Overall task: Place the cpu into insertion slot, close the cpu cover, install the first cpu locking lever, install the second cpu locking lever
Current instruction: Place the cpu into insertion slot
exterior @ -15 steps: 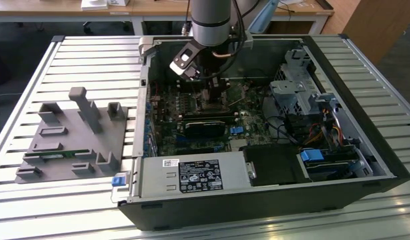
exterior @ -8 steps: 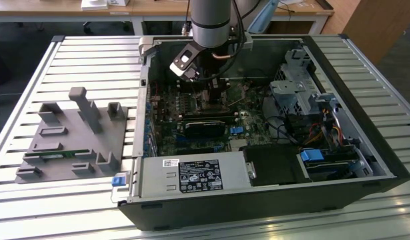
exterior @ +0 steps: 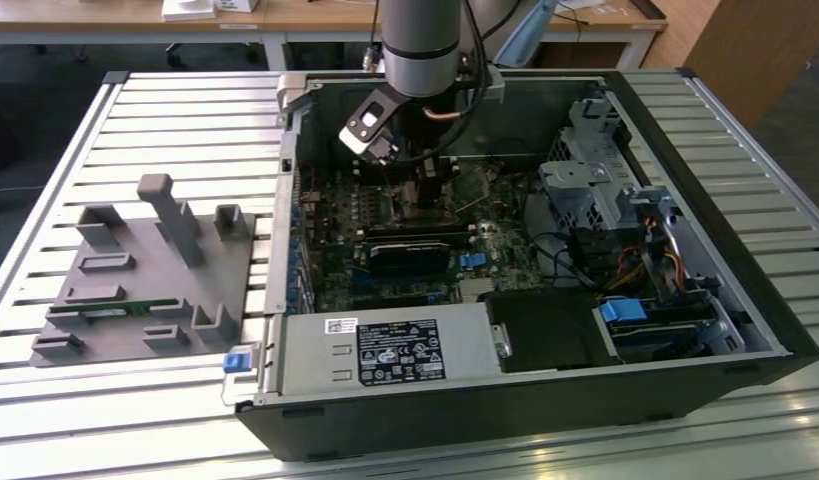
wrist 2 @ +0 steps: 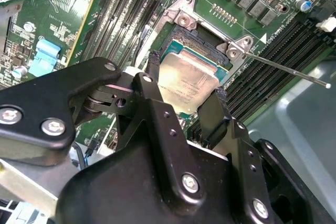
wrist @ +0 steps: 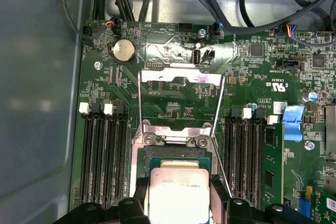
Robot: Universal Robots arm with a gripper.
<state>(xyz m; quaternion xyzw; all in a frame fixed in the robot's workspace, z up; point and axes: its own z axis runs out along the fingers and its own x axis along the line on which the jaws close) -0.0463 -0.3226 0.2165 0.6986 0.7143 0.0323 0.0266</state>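
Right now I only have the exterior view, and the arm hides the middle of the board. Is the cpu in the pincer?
Observer: Yes. In the second wrist view the pincer is shut on the cpu, gripping two opposite edges.
Operator: Is the cover out of the way?
Observer: In the first wrist view the cover is swung fully open, lying back from the slot.
Operator: And the levers?
Observer: In the second wrist view one lever sticks out free to the side, not latched.
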